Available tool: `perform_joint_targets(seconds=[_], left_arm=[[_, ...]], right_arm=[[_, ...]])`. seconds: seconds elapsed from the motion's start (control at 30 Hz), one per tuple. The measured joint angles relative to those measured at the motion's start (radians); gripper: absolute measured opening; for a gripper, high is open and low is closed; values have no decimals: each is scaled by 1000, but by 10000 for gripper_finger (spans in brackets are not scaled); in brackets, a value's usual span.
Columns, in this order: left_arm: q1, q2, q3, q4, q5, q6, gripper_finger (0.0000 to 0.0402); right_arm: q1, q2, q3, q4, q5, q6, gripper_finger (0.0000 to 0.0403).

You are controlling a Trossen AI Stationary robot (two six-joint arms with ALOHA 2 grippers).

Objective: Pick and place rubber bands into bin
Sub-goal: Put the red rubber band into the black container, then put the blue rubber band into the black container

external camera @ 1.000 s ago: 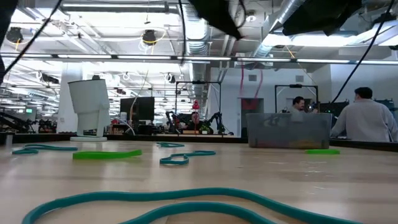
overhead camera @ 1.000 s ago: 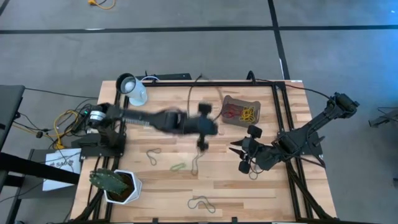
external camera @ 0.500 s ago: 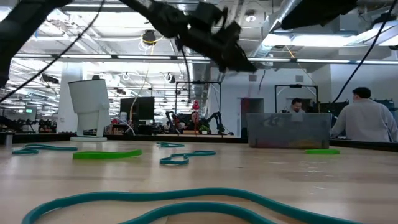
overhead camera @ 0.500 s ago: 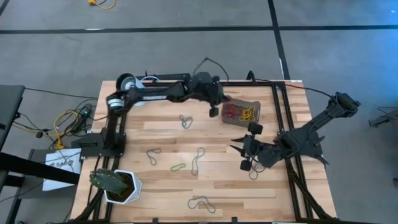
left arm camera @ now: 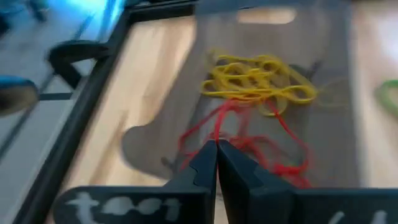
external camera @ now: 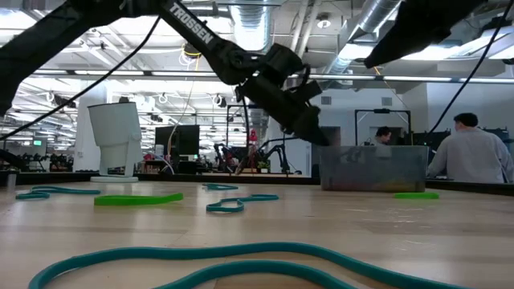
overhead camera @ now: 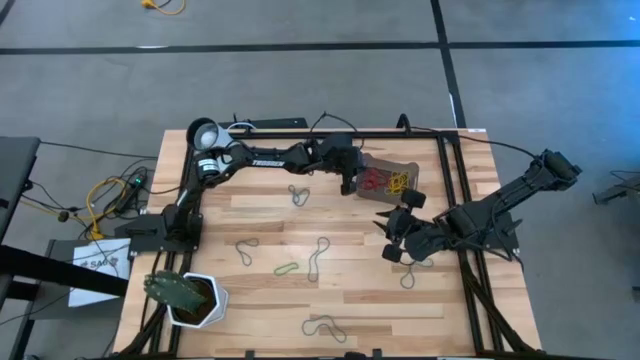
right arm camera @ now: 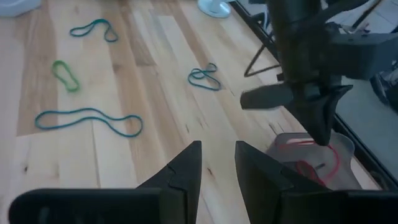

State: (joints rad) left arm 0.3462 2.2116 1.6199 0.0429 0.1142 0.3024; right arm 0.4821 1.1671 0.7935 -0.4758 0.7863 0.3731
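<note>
The bin (overhead camera: 392, 166) stands at the table's far right and holds yellow bands (left arm camera: 261, 81) and red bands (left arm camera: 273, 158). My left gripper (overhead camera: 351, 184) is over the bin's left end, shut on a red rubber band (left arm camera: 231, 118); it also shows in the right wrist view (right arm camera: 318, 124). My right gripper (overhead camera: 392, 240) is open and empty above the table, nearer than the bin. Loose bands lie flat on the wood: teal-grey ones (overhead camera: 298, 194) (overhead camera: 318, 256) (overhead camera: 246, 250) and a green one (overhead camera: 286, 268). My left gripper pinches a strand of the red rubber band (left arm camera: 217, 132) between its two fingertips. The fingers slant down from the table's left, over the bin's left end. The band trails from the tips into the bin, where its far part lies among the other red bands.
A white cup (overhead camera: 212, 140) lies at the far left corner and a white pot with a plant (overhead camera: 190, 298) at the near left. More bands (overhead camera: 408, 278) lie near the front (overhead camera: 325, 327) and by my right gripper. People sit in the room behind (external camera: 474, 152).
My left gripper has swung from above the table's middle toward the far right and come down over the bin's left end, staying shut with the red band hanging from it; the band now reaches into the bin.
</note>
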Motion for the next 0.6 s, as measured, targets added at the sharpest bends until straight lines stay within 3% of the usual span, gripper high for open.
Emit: perform_joint_targets(seconds=[0.13, 0.43, 0.6], left_arm=[[0, 2, 0, 4, -70, -3, 4], [-21, 1, 1, 17, 30, -4, 34], [-53, 1, 1, 6, -6, -3, 47]], right_arm=[[-18, 0, 0, -3, 0, 12, 92], [-52, 0, 0, -4, 0, 12, 92], [-73, 0, 0, -13, 1, 12, 92]])
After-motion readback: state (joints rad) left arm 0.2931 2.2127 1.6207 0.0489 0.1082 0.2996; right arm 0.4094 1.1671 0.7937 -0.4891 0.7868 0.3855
